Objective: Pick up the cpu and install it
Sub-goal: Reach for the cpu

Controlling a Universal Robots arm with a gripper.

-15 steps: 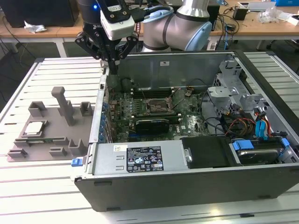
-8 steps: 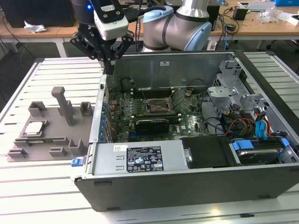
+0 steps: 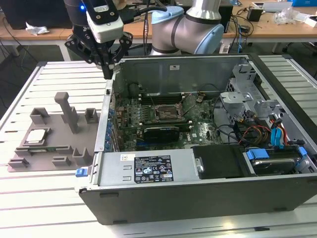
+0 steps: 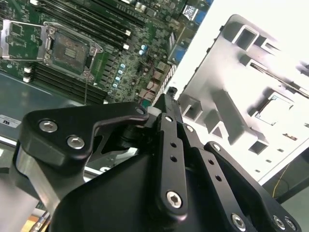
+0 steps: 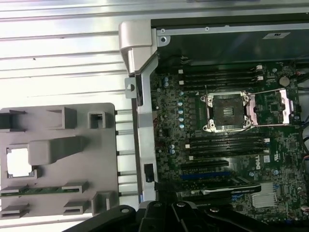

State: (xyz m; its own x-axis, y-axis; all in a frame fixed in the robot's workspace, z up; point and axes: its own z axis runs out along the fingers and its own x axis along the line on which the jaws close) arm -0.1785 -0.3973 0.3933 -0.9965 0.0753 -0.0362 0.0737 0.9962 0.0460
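We see the gripper (image 3: 107,74) hanging in the air above the side wall of the open computer case (image 3: 173,74), near that wall's rear corner on the exterior view's left. Its two fingers are pressed together with nothing between them, as the second wrist view also shows (image 4: 166,100). The cpu (image 3: 35,136) lies flat in a square pocket of the grey tray (image 3: 64,148), close to the tray's edge on the exterior view's left, its silver top facing up; in the first wrist view it shows as a pale square (image 5: 19,162). It is well apart from the gripper. The tray sits on the white slatted table (image 3: 49,74), just beside the case, on the exterior view's left of it. A green memory stick (image 5: 34,189) lies in a slot of the tray near the cpu. Inside the case we see the green motherboard (image 5: 169,121) lying flat on the bottom. The socket (image 5: 227,112) on it stands open between rows of black memory slots, its metal frame (image 5: 285,104) swung out to one side.
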